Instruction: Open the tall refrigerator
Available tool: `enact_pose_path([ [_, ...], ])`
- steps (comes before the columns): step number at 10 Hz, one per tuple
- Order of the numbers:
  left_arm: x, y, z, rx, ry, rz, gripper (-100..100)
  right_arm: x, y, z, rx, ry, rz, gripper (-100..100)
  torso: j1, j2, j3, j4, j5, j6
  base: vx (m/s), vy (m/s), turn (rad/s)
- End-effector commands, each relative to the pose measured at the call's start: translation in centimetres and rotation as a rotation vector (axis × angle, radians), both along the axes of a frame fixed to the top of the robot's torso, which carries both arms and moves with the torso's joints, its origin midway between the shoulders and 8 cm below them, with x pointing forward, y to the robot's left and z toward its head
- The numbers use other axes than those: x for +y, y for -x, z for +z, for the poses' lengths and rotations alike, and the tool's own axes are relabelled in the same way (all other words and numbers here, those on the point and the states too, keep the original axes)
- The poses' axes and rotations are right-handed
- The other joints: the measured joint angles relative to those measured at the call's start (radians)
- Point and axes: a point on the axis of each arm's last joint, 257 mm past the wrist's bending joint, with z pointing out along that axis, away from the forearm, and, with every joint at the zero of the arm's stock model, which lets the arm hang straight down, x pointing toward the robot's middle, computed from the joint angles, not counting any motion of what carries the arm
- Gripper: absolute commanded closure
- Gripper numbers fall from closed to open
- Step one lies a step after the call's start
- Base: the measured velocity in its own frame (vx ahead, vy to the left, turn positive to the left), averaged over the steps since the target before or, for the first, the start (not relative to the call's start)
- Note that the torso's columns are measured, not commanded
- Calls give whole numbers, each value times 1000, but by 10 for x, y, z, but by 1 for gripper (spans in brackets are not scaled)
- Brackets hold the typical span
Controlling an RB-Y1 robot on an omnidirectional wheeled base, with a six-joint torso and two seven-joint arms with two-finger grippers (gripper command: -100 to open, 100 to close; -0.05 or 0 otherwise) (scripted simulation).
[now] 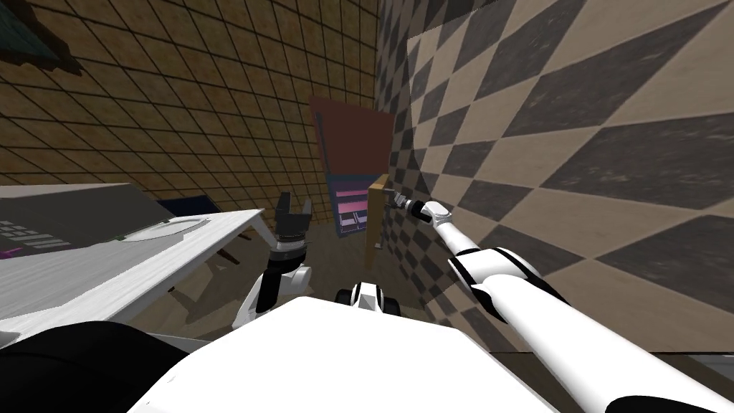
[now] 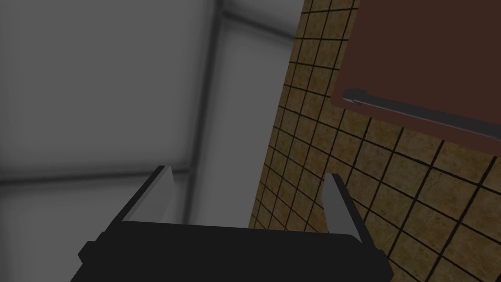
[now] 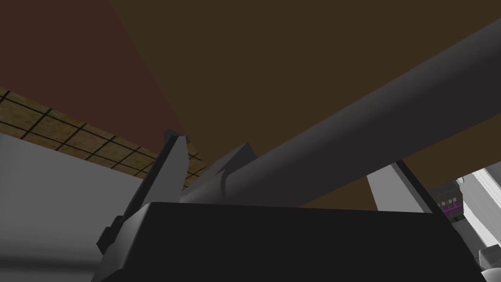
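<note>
Evidently the refrigerator (image 1: 351, 136) stands ahead in the corner, dark red above. Its tan lower door (image 1: 374, 219) stands ajar, edge-on beside the chequered wall (image 1: 573, 143), and pink shelves (image 1: 349, 208) show behind it. The right pincer (image 3: 276, 156) has its fingers spread with the grey bar handle (image 3: 352, 117) lying between them — I cannot see them pinching it. To do this step well, I judge it should close squarely on the bar near its end mount. It should then draw along the door's arc rather than straight back, the wrist turning with the door. The left pincer (image 1: 294, 208) hangs open, idle by the white tabletop (image 1: 143, 258). Hidden are the hinge, the far fingertip behind the bar, and how much swing is left — the wall sits close.
</note>
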Motion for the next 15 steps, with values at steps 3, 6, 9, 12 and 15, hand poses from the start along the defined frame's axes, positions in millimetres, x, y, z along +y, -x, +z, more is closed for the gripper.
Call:
enact_pose_path([
  [3,0,0,0,0,0,0,0,22,41,15,-17,-17,153,100,2,-3,-2,-3,1,0,191,-16,-388],
  [6,0,0,0,0,0,0,0,35,66,28,-15,-13,236,-100,5,6,4,-3,1,0,147,-59,-285],
  [9,0,0,0,0,0,0,0,30,63,55,-15,-16,239,-100,14,23,15,1,5,-2,-36,20,16],
  [12,0,0,0,0,0,0,0,27,62,54,-1,-12,239,0,4,21,14,-1,1,3,-15,18,-14],
  [15,0,0,0,0,0,0,0,28,63,53,3,-13,242,0,0,22,15,-3,-1,5,-3,1,-1],
])
